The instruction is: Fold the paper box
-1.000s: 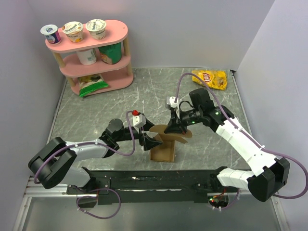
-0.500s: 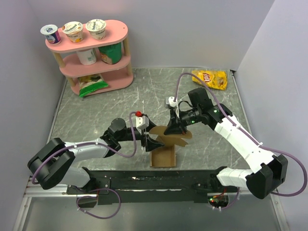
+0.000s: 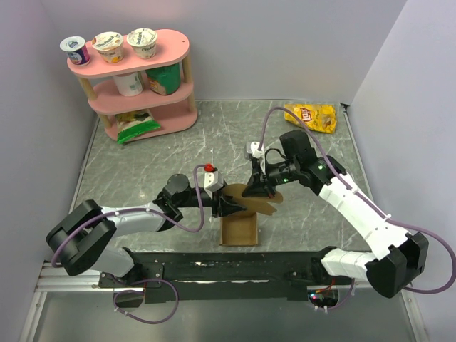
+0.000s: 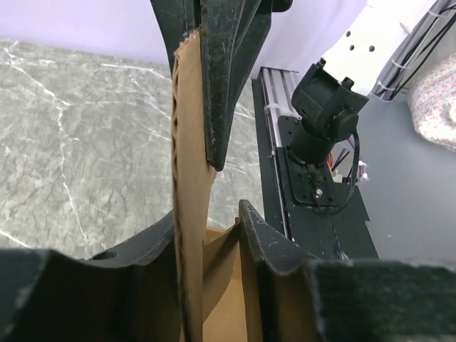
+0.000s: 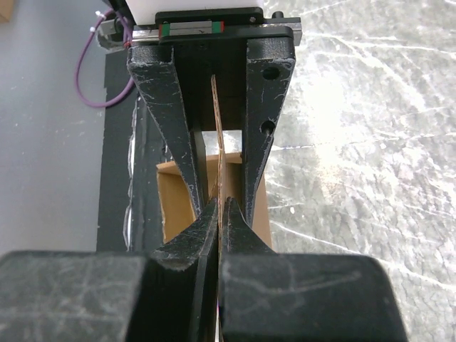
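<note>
**Setting:** robotics laboratory, enclosed test cell.

**Evidence:**
- Grey marble-pattern table (image 3: 142,167), boxed in by plain pale walls (image 3: 285,43) on three sides.
- Pink three-tier shelf (image 3: 174,48) in the far left corner. Yogurt cups (image 3: 108,46) stand on its top tier, tubs (image 3: 130,83) on the middle and a green bag (image 3: 135,127) at the bottom.
- Yellow chip bag (image 3: 311,116), well to the shelf's right, by the same back wall.
- Left arm (image 3: 132,217) and right arm (image 3: 356,206), trailing purple cables (image 3: 265,132), mounted on a black base rail (image 3: 214,269) at the table edge opposite the shelf.

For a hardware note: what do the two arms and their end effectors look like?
The left arm and right arm have white links, black joints and a purple cable each. The left end effector and right end effector have two black, scuffed fingers; a red knob tops the left wrist.
</note>
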